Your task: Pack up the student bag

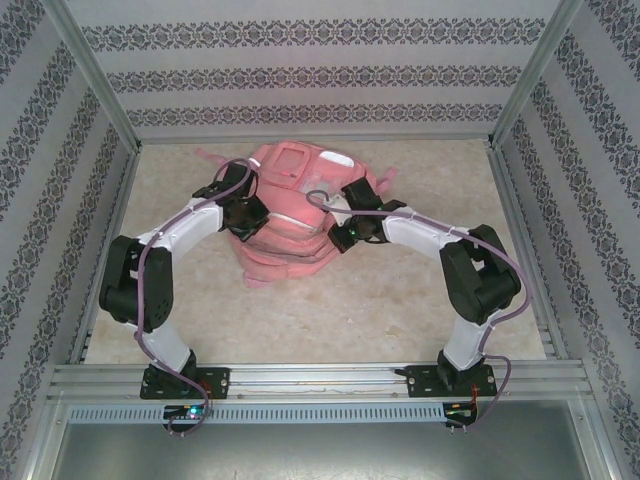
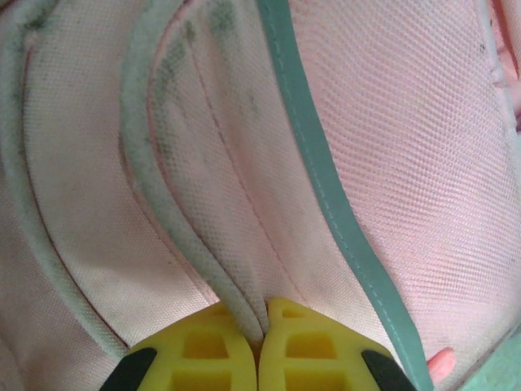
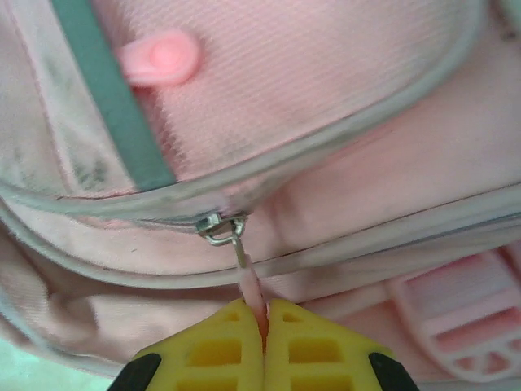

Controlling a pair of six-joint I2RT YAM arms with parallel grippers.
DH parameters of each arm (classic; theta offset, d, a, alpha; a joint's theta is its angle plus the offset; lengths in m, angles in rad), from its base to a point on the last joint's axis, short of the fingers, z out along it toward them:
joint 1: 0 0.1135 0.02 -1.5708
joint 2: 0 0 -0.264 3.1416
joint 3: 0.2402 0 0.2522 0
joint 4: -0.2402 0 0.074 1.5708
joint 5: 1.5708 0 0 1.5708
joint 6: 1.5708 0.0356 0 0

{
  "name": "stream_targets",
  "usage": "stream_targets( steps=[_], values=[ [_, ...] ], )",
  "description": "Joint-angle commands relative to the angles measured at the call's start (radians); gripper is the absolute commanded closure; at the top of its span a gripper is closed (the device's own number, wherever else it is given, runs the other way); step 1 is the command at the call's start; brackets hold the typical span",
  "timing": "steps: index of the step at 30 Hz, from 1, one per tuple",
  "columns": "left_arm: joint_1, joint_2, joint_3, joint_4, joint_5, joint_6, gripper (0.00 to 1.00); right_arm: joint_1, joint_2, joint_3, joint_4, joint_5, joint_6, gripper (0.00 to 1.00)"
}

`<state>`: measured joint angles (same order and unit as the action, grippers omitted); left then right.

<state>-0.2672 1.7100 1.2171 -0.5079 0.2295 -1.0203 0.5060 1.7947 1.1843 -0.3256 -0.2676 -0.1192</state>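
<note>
Student bag (image 1: 290, 230) between both closed jaws

A: Left arm?
B: Elbow folded out left of the student bag (image 1: 296, 205), forearm angled in. Left gripper (image 2: 262, 327) against the bag's left flank, yellow fingers pinched together on a piping seam (image 2: 175, 236).
A: Right arm?
B: Mirror pose, elbow out right of the bag. Right gripper (image 3: 264, 314) at its right flank, fingers closed tight on the zip pull (image 3: 249, 275).
</note>
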Motion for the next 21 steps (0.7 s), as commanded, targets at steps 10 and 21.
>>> stream_targets(
  steps=[10,21],
  values=[
    [0.053,-0.092,-0.045,0.037,0.163,0.106,0.9,-0.082,-0.094,-0.048,-0.009,0.015,0.048,0.71],
    [0.046,-0.437,0.015,0.025,-0.06,0.526,0.02,-0.18,-0.647,-0.246,0.119,0.274,0.156,0.02]
  ],
)
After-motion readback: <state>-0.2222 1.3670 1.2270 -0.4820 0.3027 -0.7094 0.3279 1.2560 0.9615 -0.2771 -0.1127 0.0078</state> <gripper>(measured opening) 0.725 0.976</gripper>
